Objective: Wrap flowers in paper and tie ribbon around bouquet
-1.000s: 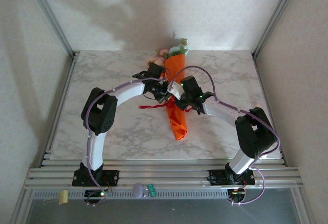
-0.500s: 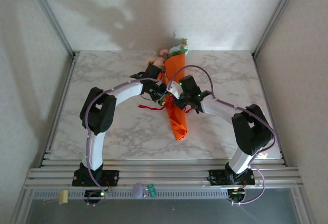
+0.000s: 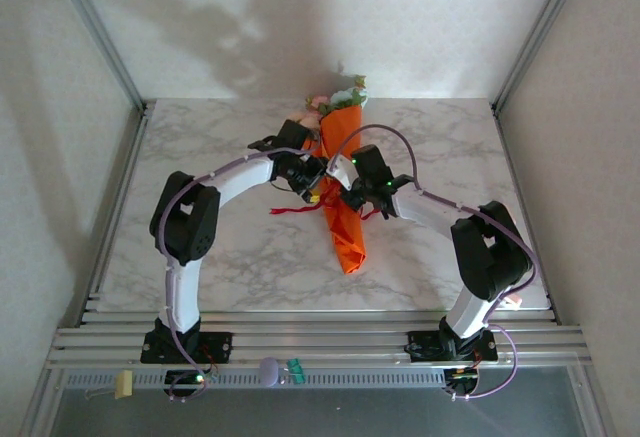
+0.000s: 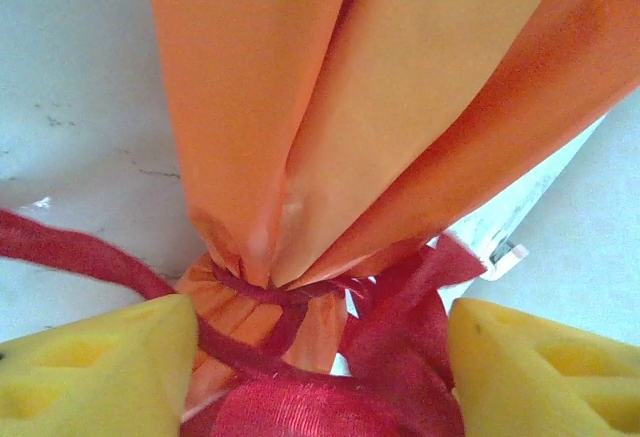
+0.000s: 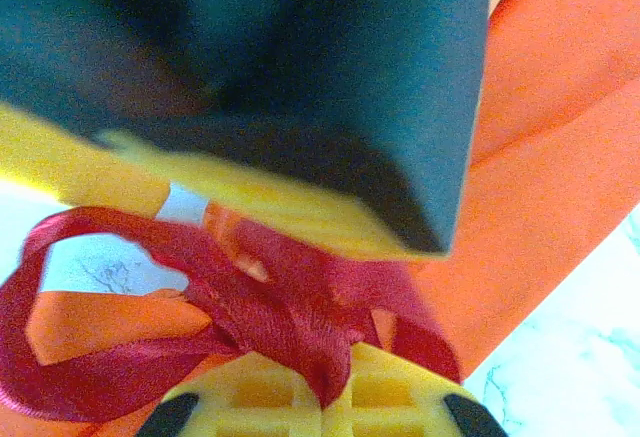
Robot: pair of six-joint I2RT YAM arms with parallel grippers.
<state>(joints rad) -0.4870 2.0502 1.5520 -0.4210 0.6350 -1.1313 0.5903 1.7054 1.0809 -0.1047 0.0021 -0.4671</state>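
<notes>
The bouquet point(image 3: 343, 207) lies on the marble table, an orange paper point(image 4: 380, 107) cone with its tip toward me and the flowers point(image 3: 335, 102) at its far end. The red ribbon point(image 4: 290, 397) is cinched and knotted around the cone's waist. My left gripper point(image 4: 320, 357) is open, its yellow fingers point(image 4: 95, 367) standing either side of the knot with the ribbon loose between them. From the other side my right gripper point(image 5: 335, 387) is shut on a ribbon point(image 5: 250, 307) end at the knot. Both grippers meet over the cone's middle, left gripper point(image 3: 312, 185) and right gripper point(image 3: 346, 190).
Loose ribbon tails point(image 3: 290, 209) trail on the marble table point(image 3: 220, 247) to the left of the cone. Metal frame posts point(image 3: 105, 47) and white walls bound the table at the left, back and right. The left gripper's dark body point(image 5: 280, 57) hangs close over the right one.
My left gripper has opened and let go of the ribbon, and the left arm has shifted slightly back. The right gripper stays shut on the ribbon in place.
</notes>
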